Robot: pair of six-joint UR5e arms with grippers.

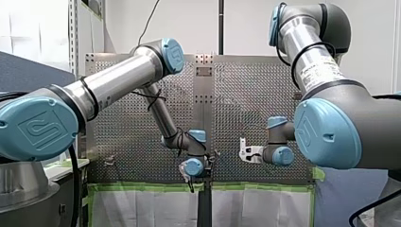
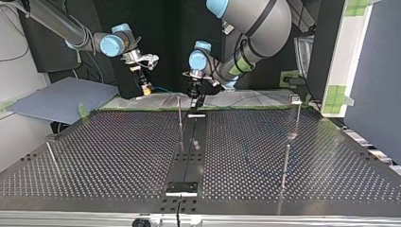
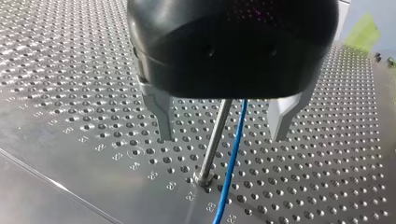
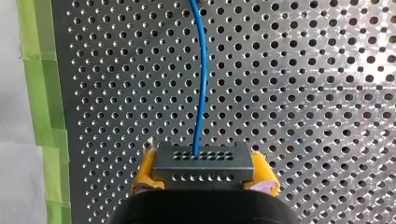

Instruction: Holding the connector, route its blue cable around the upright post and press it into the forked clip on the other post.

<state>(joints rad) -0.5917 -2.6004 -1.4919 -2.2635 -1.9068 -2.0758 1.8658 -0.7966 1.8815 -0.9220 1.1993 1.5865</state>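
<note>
Up close, my right gripper (image 4: 204,171) has its jaws clamped on the connector (image 4: 203,161), with the blue cable (image 4: 201,93) running off over the holey metal tabletop (image 4: 303,93). There's green tape (image 4: 42,93) along the edge. Further out, my left gripper (image 3: 222,135) has its jaws wide open, and the upright post (image 3: 212,144) and the cable show between them.

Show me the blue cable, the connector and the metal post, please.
blue cable (image 4: 202,93), right wrist view, middle of its run.
connector (image 4: 204,163), right wrist view, its holed face.
post (image 3: 216,140), left wrist view, mid-shaft.

front: behind, above | top: opposite, low | wrists: close | all share table (image 2: 118,142)
</note>
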